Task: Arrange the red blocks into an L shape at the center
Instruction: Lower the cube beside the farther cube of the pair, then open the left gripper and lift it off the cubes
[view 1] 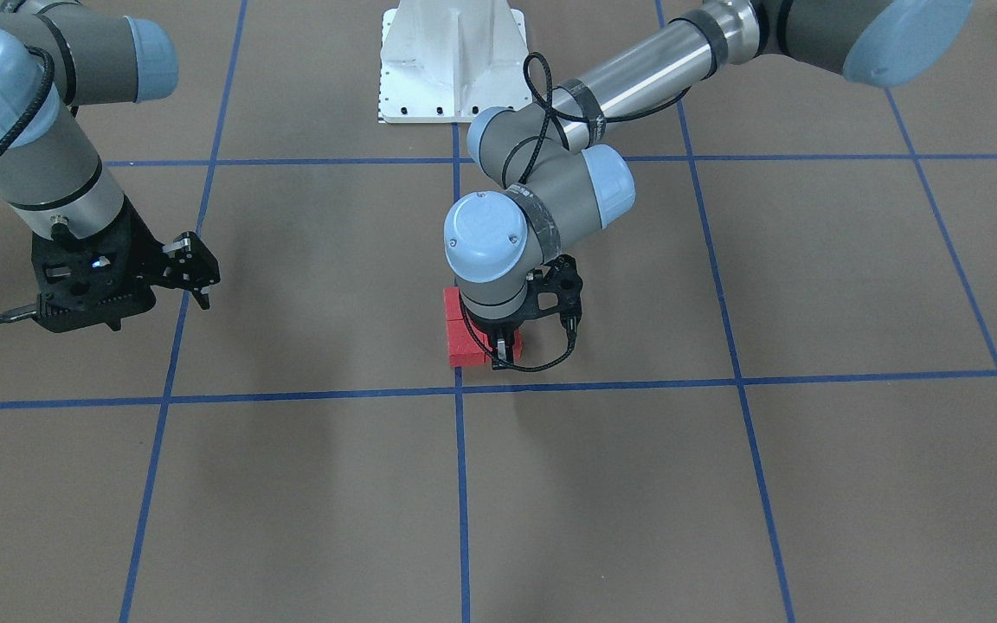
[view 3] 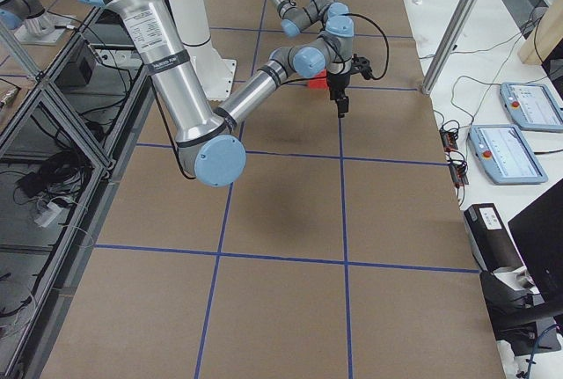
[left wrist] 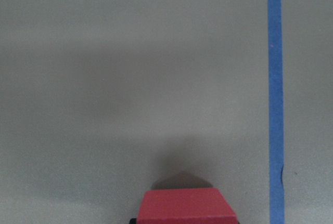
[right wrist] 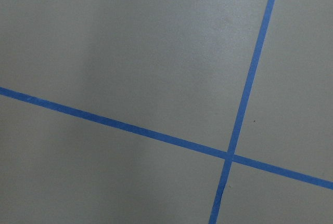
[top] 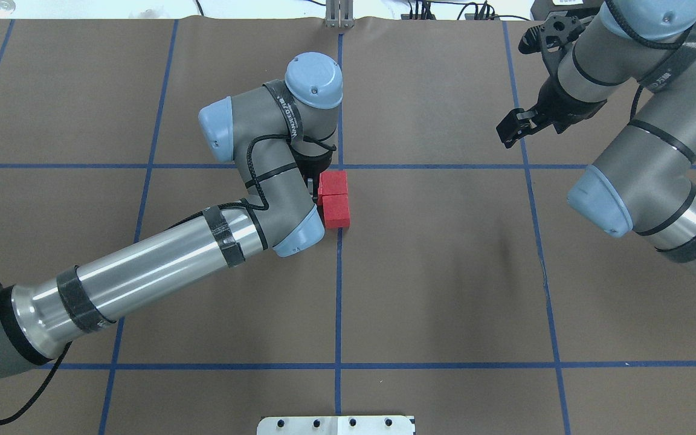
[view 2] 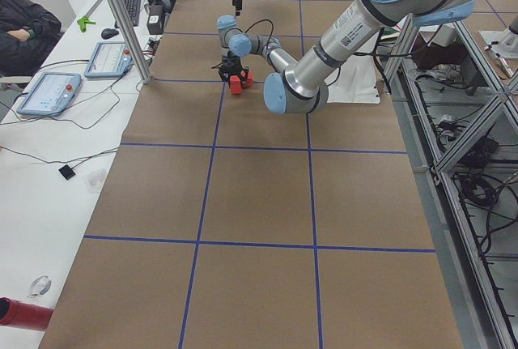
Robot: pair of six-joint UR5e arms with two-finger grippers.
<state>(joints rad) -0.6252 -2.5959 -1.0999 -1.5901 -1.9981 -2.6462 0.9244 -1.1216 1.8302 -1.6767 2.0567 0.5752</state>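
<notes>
I count two red blocks (top: 335, 199) touching, a third pinched in left tool (view 1: 505, 346); right tool (view 1: 196, 275) spread.

Brown floor (top: 444, 272), blue tape grid (top: 338, 302)

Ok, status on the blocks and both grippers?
Left gripper down at the red blocks, third block under it, grip unclear. Two blocks flat in line beside the center crossing. Right gripper up, clear, empty.

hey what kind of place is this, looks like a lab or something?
Most likely a robotics lab or test cell: two robot arms work over a brown table marked with a blue tape grid, and a side bench carries control tablets, a keyboard and loose cables.
</notes>
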